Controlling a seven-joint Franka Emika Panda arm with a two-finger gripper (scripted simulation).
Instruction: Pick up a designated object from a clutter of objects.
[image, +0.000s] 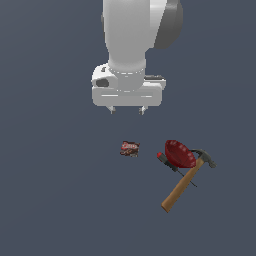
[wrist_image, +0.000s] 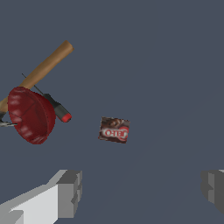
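A flat, plain slate-blue floor (image: 50, 200) fills both views under even, soft light.

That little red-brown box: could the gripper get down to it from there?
Probably yes. The box lies alone, apart from the red bowl, and the gripper hangs open above it.

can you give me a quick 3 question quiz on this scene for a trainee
1. True or false: the gripper is open and holds nothing.
2. Which item lies apart from the others? A) box B) bowl C) hammer
3. Fill in: the black-handled tool beside the bowl is a ____.

Key:
1. True. In the wrist view the fingers stand wide apart with only bare floor between them.
2. A. The box sits alone; bowl, hammer and screwdriver crowd together.
3. Screwdriver.
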